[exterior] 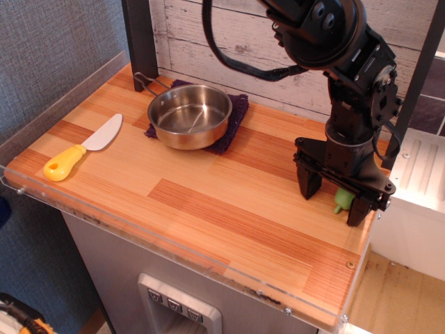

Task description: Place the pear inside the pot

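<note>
The pot [189, 115] is a shiny steel pan with a thin wire handle, standing on a dark purple cloth [235, 111] at the back left of the wooden table. My gripper [334, 198] is low over the table's right edge with its two black fingers spread apart. Between the fingers only a small green bit of the pear [343, 200] shows, near the right finger [359, 208]. The rest of the pear is hidden behind the gripper. The fingers do not visibly close on it.
A toy knife [83, 147] with a yellow handle and white blade lies at the left front. A clear plastic rim runs along the table's front edge [174, 254]. A white-plank wall [229, 42] stands behind, with dark posts at back left and right.
</note>
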{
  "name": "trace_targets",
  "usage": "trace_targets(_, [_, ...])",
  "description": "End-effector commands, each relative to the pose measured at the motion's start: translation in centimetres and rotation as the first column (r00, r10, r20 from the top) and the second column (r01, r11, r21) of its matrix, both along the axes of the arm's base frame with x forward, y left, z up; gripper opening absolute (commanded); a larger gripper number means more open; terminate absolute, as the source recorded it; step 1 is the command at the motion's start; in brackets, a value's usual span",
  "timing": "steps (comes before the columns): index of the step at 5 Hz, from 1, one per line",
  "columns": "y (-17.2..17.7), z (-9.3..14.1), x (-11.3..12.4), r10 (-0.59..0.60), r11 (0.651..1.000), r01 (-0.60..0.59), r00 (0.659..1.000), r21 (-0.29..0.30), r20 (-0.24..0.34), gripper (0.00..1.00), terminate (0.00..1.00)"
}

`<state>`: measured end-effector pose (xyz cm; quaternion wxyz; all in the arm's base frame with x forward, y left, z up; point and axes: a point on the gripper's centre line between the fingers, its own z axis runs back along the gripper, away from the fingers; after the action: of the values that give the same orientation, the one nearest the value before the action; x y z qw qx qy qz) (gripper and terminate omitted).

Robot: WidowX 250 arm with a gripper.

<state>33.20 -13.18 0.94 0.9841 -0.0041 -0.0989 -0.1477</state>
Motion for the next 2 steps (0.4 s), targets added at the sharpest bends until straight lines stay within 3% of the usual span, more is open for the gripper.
trace_targets(1, [0.42, 0.40, 1.08, -0.012, 1.000, 0.012, 1.000, -0.005, 0.009, 0.00, 0.00])
trace_targets(2, [0.37, 0.79, 1.16, -0.033, 0.999, 0.033, 0.999, -0.001, 0.012, 0.00, 0.00])
